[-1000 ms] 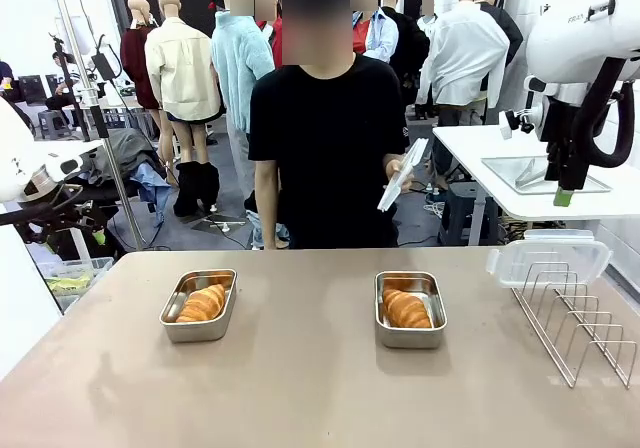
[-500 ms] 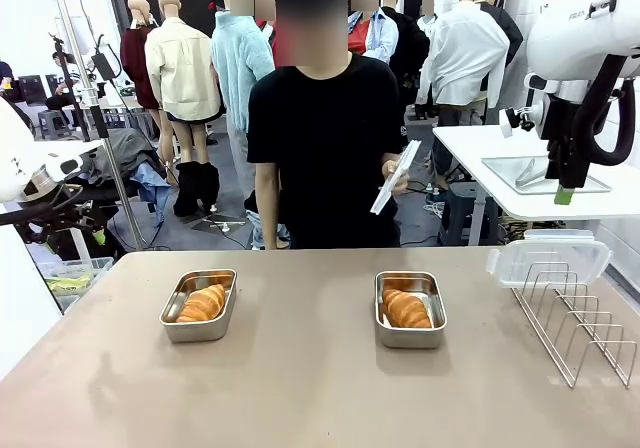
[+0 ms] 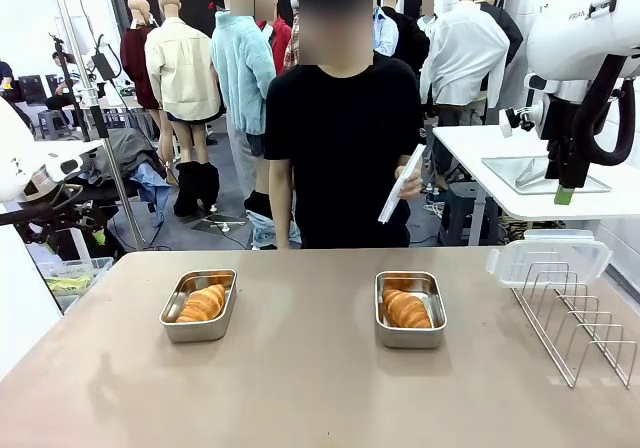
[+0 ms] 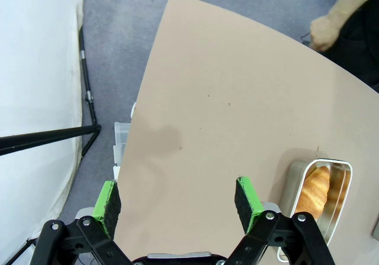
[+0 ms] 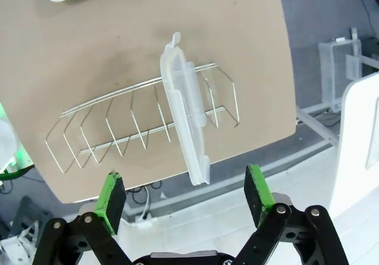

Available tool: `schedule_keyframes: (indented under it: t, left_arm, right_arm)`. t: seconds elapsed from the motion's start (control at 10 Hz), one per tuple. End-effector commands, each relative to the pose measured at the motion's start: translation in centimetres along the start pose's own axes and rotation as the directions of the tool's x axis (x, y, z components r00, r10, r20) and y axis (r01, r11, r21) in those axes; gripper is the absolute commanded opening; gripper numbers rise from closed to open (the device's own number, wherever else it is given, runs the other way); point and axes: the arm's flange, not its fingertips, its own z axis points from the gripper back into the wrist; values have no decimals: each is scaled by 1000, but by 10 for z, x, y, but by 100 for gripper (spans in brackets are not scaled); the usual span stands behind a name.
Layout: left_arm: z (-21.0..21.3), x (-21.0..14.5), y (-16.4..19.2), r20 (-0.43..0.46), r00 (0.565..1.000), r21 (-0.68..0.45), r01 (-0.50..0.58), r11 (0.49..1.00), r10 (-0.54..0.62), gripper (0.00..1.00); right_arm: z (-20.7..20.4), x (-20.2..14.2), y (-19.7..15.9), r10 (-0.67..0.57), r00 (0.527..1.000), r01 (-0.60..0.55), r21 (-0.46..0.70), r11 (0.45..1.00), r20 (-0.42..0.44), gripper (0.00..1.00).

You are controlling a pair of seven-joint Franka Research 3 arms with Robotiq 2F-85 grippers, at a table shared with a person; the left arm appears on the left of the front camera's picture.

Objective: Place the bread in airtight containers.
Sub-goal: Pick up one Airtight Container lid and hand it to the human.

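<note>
Golden-brown ridged croissants [image 3: 203, 302] [image 3: 406, 309] are held in rectangular stainless steel tins [image 3: 195, 333] [image 3: 410, 340] at 9 and 3 o'clock. The left end effector [image 4: 177, 200] and right end effector [image 5: 185, 199] are spread wide, empty.

Tan counter [image 3: 300, 388] up front, grey floor [image 3: 190, 236] behind it, white side table [image 3: 465, 148] off right, metal stand [image 3: 110, 163] on the left.

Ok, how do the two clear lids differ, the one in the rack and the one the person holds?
The rack lid stands on edge in the wire rack; the held lid is lifted in the person's hand. The rack lid faces the front camera broadly; the held lid slants steeply, nearly edge-on. Both are translucent plastic; neither covers a tin.
</note>
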Motion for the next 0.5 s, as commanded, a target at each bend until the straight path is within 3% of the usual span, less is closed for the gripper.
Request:
schedule_keyframes:
  t: [0.0,0.4]
  left_arm:
    - [2,0,1,7,1000,9,4,1000,-4,100]
    - [2,0,1,7,1000,9,4,1000,-4,100]
  right_arm:
    - [3,2,1,-12,1000,12,6,1000,-17,99]
    - [3,2,1,-12,1000,12,6,1000,-17,99]
